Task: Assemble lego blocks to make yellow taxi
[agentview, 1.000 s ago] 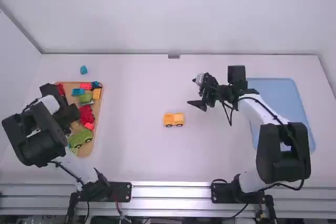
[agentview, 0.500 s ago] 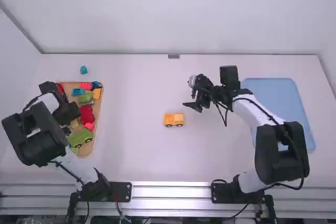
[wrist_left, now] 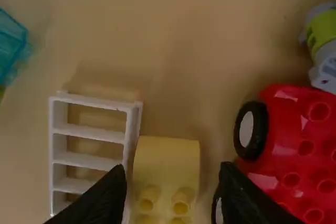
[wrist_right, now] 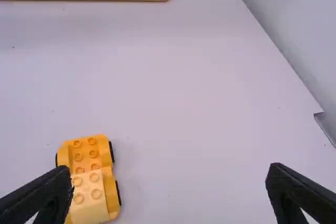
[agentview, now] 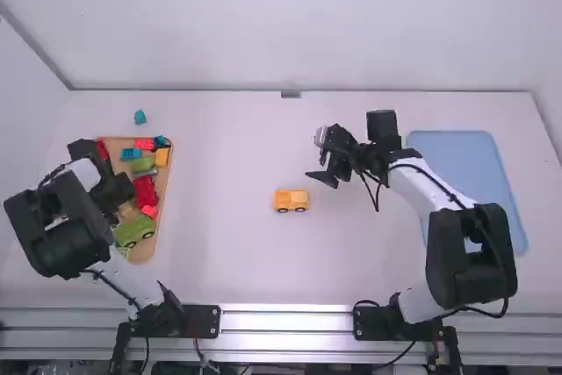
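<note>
The yellow block vehicle with dark wheels is set on the table, well to the right of the shallow wooden tray. The left gripper is held at the tray, its fingers parted around a pale yellow studded block, with gaps left. Beyond the vehicle from the tray, the right gripper is spread wide.
</note>
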Controlling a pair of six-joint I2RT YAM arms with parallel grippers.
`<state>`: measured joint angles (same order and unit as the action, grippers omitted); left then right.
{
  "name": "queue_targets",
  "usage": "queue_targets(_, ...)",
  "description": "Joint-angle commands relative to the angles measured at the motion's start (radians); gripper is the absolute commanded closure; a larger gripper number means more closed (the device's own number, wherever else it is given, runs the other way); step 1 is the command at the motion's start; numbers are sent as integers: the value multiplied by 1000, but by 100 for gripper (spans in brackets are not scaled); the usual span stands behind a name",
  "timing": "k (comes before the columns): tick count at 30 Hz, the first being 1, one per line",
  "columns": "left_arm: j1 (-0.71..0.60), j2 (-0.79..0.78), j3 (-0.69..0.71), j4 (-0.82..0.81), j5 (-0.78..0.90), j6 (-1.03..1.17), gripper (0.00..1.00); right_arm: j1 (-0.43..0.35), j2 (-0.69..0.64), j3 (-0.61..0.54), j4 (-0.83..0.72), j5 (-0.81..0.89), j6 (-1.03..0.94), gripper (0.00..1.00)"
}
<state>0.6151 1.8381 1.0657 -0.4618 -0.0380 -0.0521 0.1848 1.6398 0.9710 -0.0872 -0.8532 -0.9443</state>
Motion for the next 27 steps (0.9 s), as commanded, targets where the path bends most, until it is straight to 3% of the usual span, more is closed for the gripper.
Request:
queue_targets(1,-6,13,-31,3,4,-8,52,-2,-24,-10,-2,-6,5,2)
queue_targets(27,-2,13,-57,9,46,-6,55,-1,-24,-10,2,-5,4,2)
